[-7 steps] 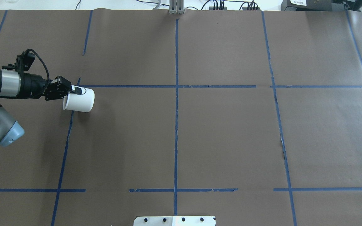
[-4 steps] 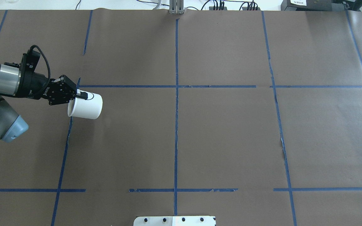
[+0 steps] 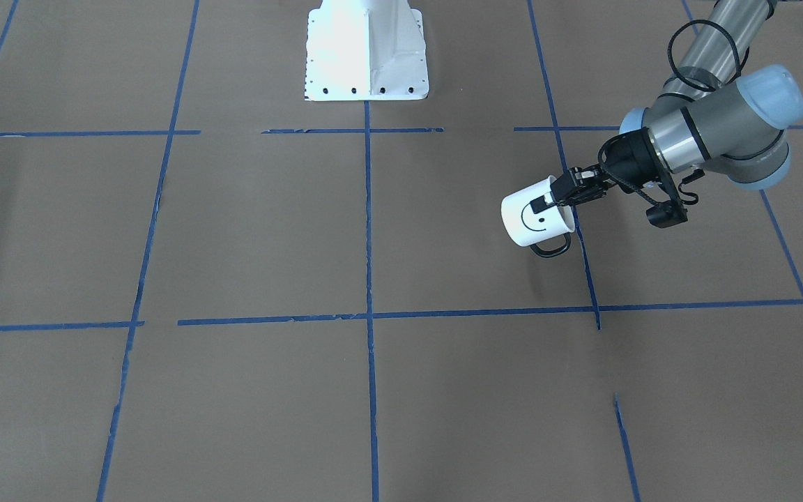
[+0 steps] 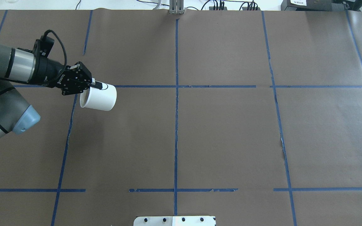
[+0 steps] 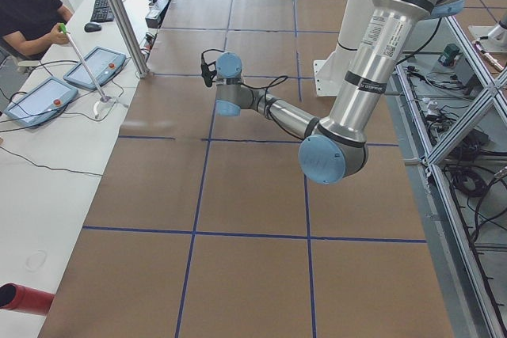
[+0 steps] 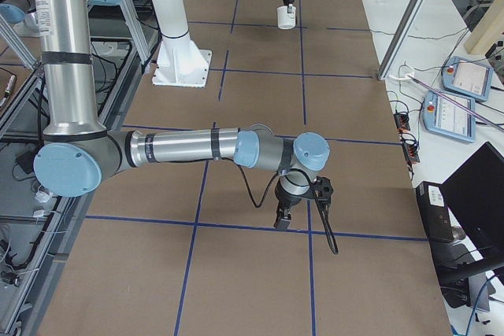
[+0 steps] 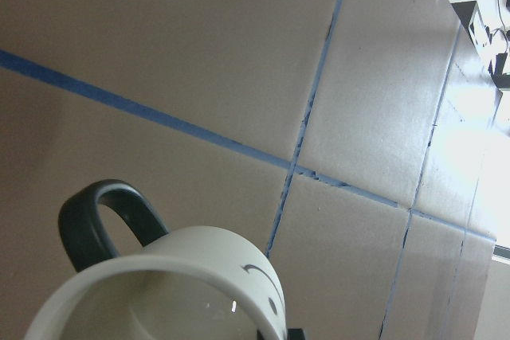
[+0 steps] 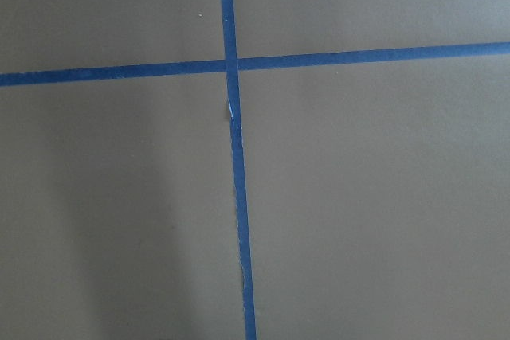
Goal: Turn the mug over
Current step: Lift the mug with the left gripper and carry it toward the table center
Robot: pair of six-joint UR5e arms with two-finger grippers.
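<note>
The mug [image 4: 100,98] is white with a black smiley face and a black loop handle [image 3: 552,247]. It hangs tilted on its side above the brown table at the left of the overhead view, mouth toward the arm. My left gripper [image 4: 91,86] is shut on the mug's rim, one finger inside and one outside. The front-facing view shows the mug [image 3: 534,216] with its face toward the camera and the handle below. The left wrist view shows its rim [image 7: 159,284] and handle [image 7: 94,224]. My right gripper [image 6: 283,218] shows in the exterior right view, low over the table; I cannot tell its state.
The table is covered in brown paper with a blue tape grid [image 4: 176,86]. The white robot base plate [image 3: 366,56] stands at the robot's side. A person [image 5: 28,5] and teach pendants [image 5: 36,100] are at a white side table.
My left gripper has carried the mug to the right and farther from the robot, and the wrist has turned a little. The mug stays gripped at its rim.
</note>
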